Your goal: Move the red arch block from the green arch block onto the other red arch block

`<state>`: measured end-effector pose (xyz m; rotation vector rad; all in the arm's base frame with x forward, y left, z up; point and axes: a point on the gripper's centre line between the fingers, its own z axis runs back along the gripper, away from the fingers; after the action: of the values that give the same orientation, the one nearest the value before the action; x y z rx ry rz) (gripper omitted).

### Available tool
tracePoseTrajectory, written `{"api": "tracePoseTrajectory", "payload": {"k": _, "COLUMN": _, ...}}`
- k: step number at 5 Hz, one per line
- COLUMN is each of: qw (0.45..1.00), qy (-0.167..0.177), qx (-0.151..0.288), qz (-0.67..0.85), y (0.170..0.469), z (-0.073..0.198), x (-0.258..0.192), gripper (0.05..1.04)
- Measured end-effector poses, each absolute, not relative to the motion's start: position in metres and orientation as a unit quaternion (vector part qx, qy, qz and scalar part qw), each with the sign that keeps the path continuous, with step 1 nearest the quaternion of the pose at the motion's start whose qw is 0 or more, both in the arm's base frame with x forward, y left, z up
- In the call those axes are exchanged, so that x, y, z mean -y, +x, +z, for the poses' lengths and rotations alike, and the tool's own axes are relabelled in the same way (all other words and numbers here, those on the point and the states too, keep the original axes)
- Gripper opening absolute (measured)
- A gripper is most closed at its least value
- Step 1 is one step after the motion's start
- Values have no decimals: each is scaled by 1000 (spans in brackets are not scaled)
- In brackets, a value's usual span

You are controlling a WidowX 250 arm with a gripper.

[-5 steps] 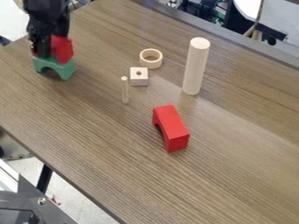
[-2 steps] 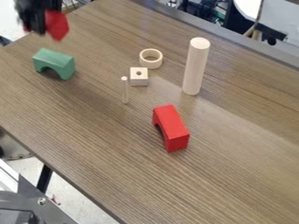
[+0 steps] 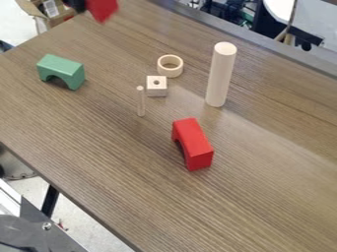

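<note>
At 11 o'clock, top edge of the view: one raised red block (image 3: 103, 10), off the worktop (image 3: 99, 162), carried by my gripper (image 3: 78, 5). Fingers: pinching the block, as I judge from its hanging aloft.

Change, noted: a second ago the block sat low at the green arch (image 3: 61, 65); I have since lifted it and swung it clockwise along the top edge. Meaning, as I judge it: block and arch are fully parted, the lift is done, and the block is in transit.

Green arch: 10 o'clock, upright, its top bare, position unchanged.

Central pieces, all undisturbed: wooden ring (image 3: 170, 73), 12 o'clock; pale cube (image 3: 156, 90) with a hole in its top, just beside the ring, shy of 12; thin peg (image 3: 141, 102), standing, between 10 and 11.

Tall cylinder (image 3: 220, 76): 1 o'clock, upright.

Red arch (image 3: 193, 139): between 4 and 5, near centre, apart from the rest.
</note>
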<state>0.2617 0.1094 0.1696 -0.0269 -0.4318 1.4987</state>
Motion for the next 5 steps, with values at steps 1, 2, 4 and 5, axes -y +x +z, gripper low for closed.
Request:
{"api": "tracePoseTrajectory", "payload": {"k": 1, "qw": 764, "qy": 3, "qx": 196, "qz": 614, "y": 256, "z": 156, "x": -71, "gripper": 584}}
{"api": "tracePoseTrajectory", "payload": {"k": 2, "qw": 788, "qy": 10, "qx": 198, "qz": 583, "y": 251, "z": 146, "x": -46, "gripper": 584}}
{"api": "tracePoseTrajectory", "payload": {"k": 4, "qw": 807, "qy": 12, "qx": 190, "qz": 560, "y": 245, "z": 130, "x": -14, "gripper": 584}}
{"api": "tracePoseTrajectory", "payload": {"k": 5, "qw": 805, "qy": 15, "qx": 172, "qz": 567, "y": 245, "z": 119, "x": -3, "gripper": 584}}
